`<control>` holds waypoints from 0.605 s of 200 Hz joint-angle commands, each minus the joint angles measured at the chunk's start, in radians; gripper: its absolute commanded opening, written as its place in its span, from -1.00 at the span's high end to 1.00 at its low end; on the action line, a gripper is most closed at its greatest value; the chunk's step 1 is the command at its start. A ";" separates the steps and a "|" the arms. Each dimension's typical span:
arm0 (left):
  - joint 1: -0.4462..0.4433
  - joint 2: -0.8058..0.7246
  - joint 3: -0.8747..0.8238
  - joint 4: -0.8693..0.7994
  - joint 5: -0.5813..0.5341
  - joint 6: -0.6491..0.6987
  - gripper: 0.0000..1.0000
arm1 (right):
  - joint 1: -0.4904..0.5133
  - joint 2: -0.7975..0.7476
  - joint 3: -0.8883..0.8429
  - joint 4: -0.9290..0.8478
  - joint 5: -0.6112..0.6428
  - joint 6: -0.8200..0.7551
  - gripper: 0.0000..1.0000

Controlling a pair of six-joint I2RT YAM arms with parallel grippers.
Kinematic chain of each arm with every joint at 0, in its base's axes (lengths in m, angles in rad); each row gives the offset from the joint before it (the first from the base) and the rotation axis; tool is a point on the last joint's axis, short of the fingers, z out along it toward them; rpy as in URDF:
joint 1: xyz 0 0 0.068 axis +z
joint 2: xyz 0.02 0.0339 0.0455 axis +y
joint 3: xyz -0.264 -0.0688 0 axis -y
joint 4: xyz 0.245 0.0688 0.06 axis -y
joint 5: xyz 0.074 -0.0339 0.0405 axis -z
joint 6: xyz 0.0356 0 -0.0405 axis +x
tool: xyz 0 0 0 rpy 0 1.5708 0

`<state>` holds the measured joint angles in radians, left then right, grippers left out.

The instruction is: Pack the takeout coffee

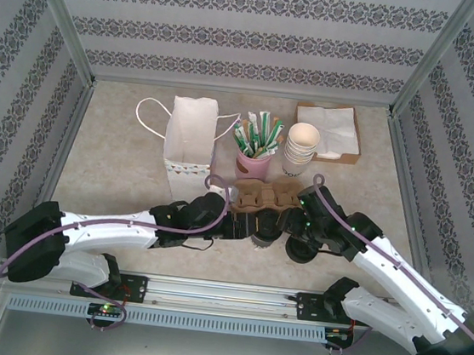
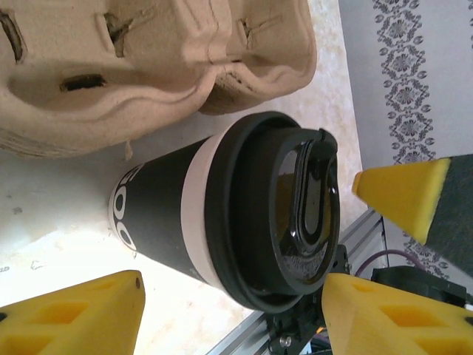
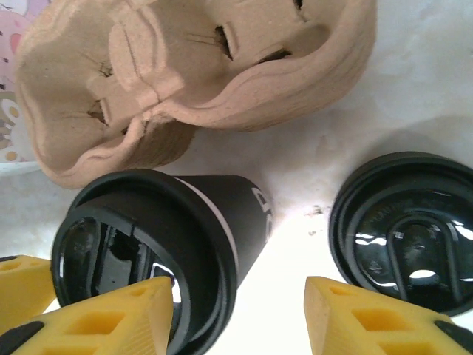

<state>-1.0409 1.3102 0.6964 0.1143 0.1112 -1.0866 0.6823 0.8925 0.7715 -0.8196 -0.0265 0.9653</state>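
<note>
The takeout coffee is a cup with a black sleeve, a cream band and a round black lid. It stands upright on the table just in front of the brown pulp cup carrier. My left gripper is open, its yellow fingers on either side of the lid's near edge, the left one clearly apart from the cup. My right gripper is open on the other side of the coffee, one finger over the lid and the other beside the loose lid. From above, both grippers meet at the cup.
A loose black lid lies right of the cup. Behind the carrier stand a white paper bag, a pink cup of stir sticks, a stack of cream cups and a napkin tray. Metal rails edge the table.
</note>
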 commanded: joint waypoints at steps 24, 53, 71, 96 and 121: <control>-0.007 -0.001 0.021 0.033 -0.079 -0.020 -0.37 | -0.008 -0.021 -0.034 0.104 -0.048 0.032 -0.02; 0.005 0.009 0.022 0.039 -0.080 -0.025 -0.37 | -0.007 -0.020 -0.044 0.120 -0.055 0.034 -0.01; 0.007 0.017 0.025 0.047 -0.076 -0.023 -0.37 | -0.009 -0.005 -0.042 0.116 -0.055 0.028 -0.01; 0.012 0.037 0.019 0.095 -0.056 -0.035 -0.38 | -0.009 0.018 -0.025 0.103 -0.054 0.014 -0.01; 0.017 0.060 0.014 0.154 -0.032 -0.042 -0.36 | -0.007 0.028 -0.023 0.108 -0.061 0.011 -0.02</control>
<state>-1.0374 1.3487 0.6964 0.1673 0.0566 -1.1099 0.6823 0.9142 0.7406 -0.7162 -0.0727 0.9855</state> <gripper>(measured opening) 0.684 0.508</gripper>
